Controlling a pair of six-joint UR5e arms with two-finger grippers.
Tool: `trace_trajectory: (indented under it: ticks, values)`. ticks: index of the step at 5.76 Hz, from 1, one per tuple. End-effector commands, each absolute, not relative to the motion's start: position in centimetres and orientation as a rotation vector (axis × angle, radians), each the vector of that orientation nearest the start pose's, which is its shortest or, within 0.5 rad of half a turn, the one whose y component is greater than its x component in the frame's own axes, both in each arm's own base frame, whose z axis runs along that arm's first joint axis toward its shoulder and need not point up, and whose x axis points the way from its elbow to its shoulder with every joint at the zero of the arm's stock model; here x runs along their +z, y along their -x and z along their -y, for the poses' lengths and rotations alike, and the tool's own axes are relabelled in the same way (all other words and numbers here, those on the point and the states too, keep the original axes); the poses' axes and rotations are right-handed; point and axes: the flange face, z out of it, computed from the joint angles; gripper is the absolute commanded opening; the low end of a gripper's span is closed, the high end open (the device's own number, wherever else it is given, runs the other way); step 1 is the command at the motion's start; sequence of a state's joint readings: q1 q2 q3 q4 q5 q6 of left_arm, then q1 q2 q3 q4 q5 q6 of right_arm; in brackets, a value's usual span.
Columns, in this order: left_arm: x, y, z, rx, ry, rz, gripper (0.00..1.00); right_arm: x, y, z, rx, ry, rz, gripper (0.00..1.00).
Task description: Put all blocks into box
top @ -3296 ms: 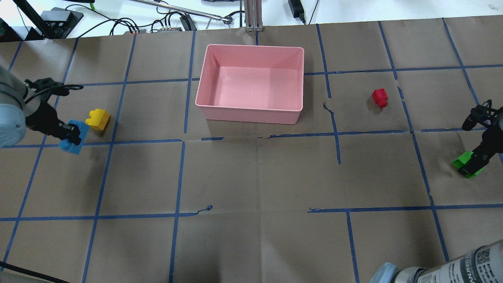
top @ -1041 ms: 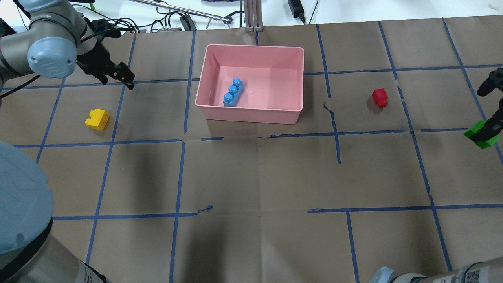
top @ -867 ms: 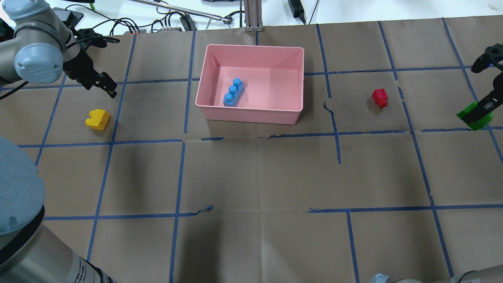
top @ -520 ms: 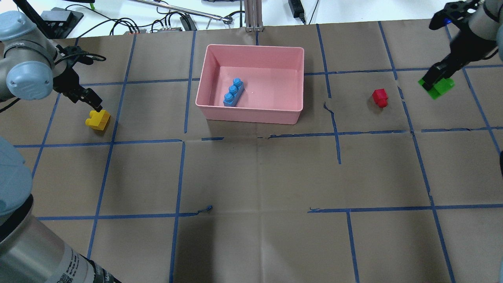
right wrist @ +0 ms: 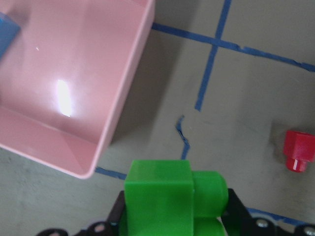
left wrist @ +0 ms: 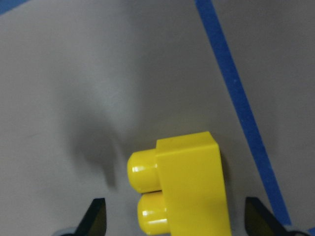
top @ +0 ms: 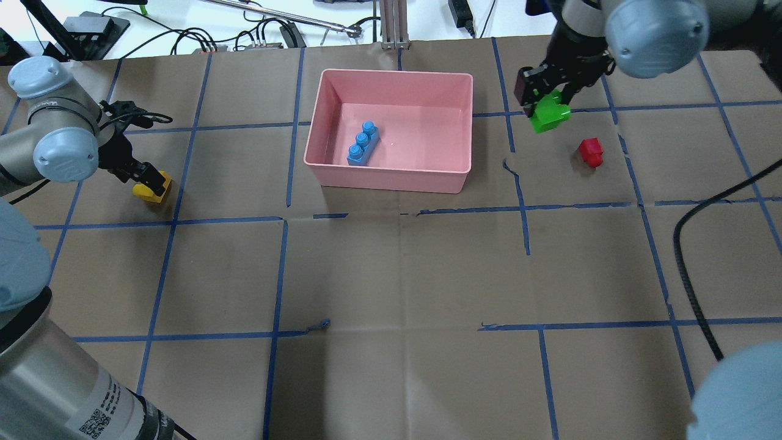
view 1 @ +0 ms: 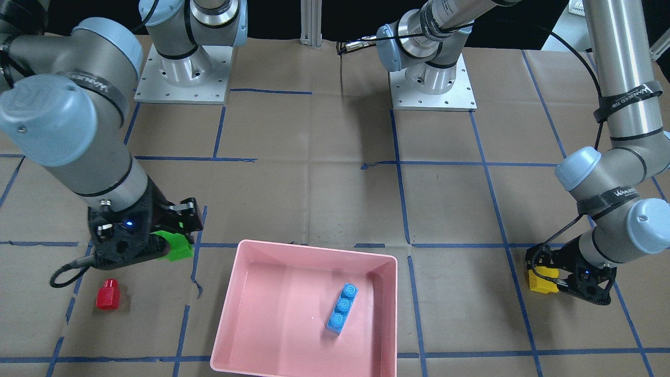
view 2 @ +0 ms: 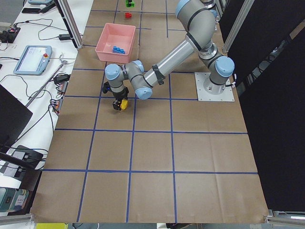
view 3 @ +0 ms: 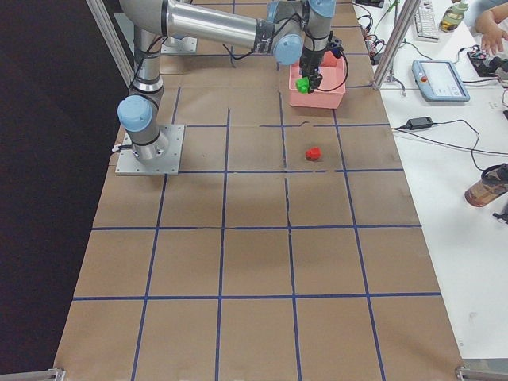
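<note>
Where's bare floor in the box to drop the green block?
Widest bare floor in the box lies between the blue block and the wall nearest the right hand, which holds the green block. The strip between the blue block and the opposite wall is tight.

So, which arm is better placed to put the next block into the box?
Right: the right gripper holds the green block beside the box; the left gripper straddles the yellow block.

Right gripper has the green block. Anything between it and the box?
Nothing visible. The right gripper holds the green block beside the box, with only bare paper between them. The red block lies on the far side, away from the box. Only the rim has to be cleared.
</note>
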State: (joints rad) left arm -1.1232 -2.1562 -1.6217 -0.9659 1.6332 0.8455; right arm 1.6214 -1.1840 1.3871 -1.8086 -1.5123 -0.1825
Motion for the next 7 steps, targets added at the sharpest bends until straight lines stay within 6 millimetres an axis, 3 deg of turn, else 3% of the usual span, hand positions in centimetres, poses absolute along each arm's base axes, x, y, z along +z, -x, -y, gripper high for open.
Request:
trace_trajectory:
  ticks: [1,2,3,4,5,6,7]
  values:
    - [17.8,-16.5,63.8,0.1,-0.602,-3.057,0.49,33.0,-26.1,68.1,-0.006,0.159,-3.066,0.35]
    - [18.2,-16.3,63.9,0.096,-0.551,-3.054,0.18,28.7,-28.0,68.9,0.068,0.098,-3.075,0.35]
    - [19.6,-16.1,64.4,0.077,-0.521,-3.054,0.05,25.7,-28.8,70.2,0.004,0.06,-3.07,0.36]
    - [20.8,-15.2,64.4,0.089,-0.477,-3.071,0.0,24.4,-28.9,70.4,0.029,0.003,-3.072,0.54]
    - [22.1,-13.6,64.4,0.089,-0.476,-3.072,0.0,24.8,-29.3,70.6,-0.003,-0.122,-3.036,0.99]
    - [22.8,-12.8,64.5,0.073,-0.473,-3.072,0.0,25.8,-29.5,70.4,0.005,-0.14,-3.003,1.0]
    - [24.4,-9.7,65.0,0.008,-0.51,-3.085,0.0,28.7,-29.0,69.8,0.027,-0.133,-3.015,1.0]
